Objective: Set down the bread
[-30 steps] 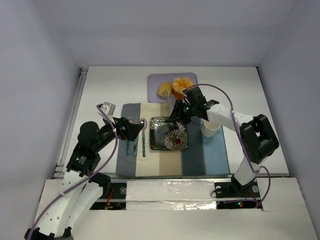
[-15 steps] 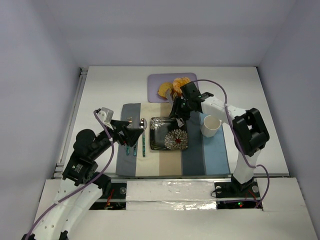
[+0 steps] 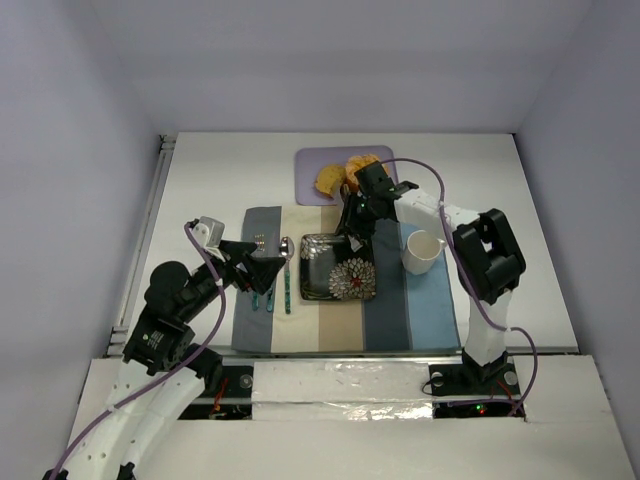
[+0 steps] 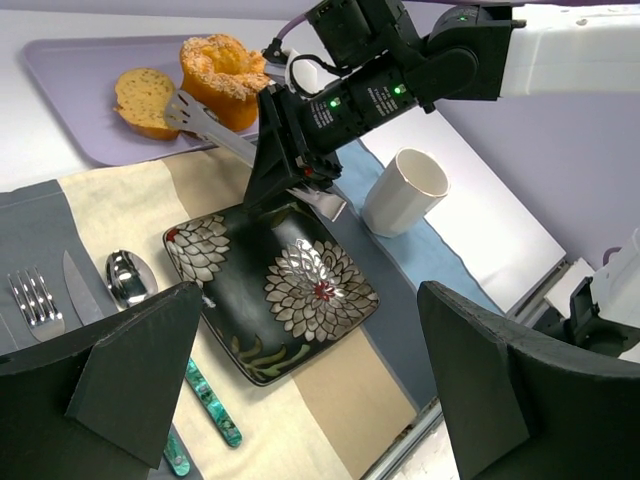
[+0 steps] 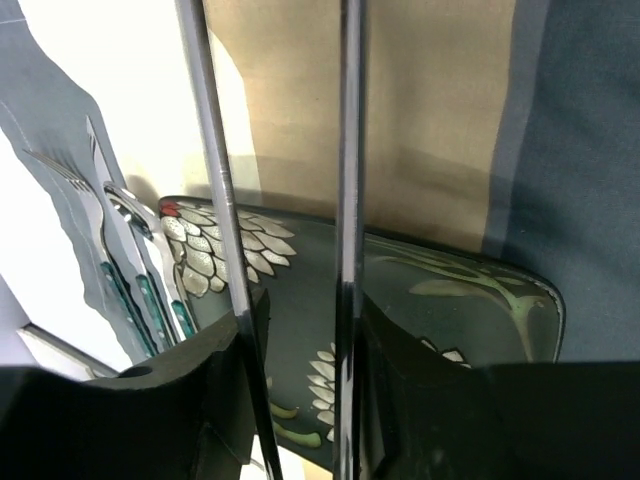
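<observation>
A: So, right end effector point(image 5: 305, 330), what state?
B: Clamped on the tongs point(image 5: 345, 150). The wrist view shows both metal arms running out between its fingers, squeezed from the outside.
A: Where is it sitting?
B: Above the far edge of the black floral plate point(image 4: 235, 300), with the tongs angled towards the purple tray point(image 4: 60, 80).
A: Tong tip?
B: One flat tip is right at the bread point(image 4: 143, 100) and the crusty golden roll point(image 4: 222, 72). Contact or not, can't tell.
A: The bread itself?
B: Lying on the tray, just left of the roll, and it looks to be touching it. The tray sits at the far edge of the striped placemat point(image 4: 110, 200).
A: Rest of the mat?
B: Plate in the middle. White cup point(image 4: 403, 190) upright just right of it, on the blue stripe. Fork point(image 4: 35, 300), knife point(image 4: 80, 300) and spoon point(image 4: 128, 278) left of the plate.
A: Left side?
B: Left end effector point(image 3: 265, 265) has its fingers wide apart with nothing between them, hovering over the cutlery end of the mat. White tabletop point(image 3: 200, 180) under everything.
</observation>
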{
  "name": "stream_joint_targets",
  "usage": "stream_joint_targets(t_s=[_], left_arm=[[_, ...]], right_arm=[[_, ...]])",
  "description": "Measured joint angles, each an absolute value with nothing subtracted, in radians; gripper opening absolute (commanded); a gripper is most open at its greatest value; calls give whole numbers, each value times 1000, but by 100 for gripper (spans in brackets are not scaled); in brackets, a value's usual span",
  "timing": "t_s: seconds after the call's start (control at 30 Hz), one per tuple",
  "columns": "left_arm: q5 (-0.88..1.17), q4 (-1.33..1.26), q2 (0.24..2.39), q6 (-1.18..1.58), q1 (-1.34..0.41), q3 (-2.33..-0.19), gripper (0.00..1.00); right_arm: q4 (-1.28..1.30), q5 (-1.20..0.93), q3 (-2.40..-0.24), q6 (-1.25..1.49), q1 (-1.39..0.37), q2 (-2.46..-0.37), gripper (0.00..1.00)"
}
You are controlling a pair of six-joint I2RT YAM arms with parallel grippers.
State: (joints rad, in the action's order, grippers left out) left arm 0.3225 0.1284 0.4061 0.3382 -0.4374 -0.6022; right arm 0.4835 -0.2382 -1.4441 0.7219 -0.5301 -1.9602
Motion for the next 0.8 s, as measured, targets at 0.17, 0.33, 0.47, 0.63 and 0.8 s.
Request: stream_joint_targets(t_s=[0.17,0.33,0.47,0.63,0.8], left_arm=[[319,130,406,338,-437,-602,88],[314,132,407,338,-437,-602,88],[311,132,411,338,-437,-602,88],[306,132,423,338,-437,-601,87],[304,132,447,338,-437,-601,87]], right_arm=[[444,-265,-1439,752,-530,-1966,25],[371,-286,-1375,775,-530,-1942,20],[344,-313,-1290,786,-530,-1859,19],[301,-349,-1187,793,-530,-1723,19],[283,-364,-1078,788,-552,-1590,19]])
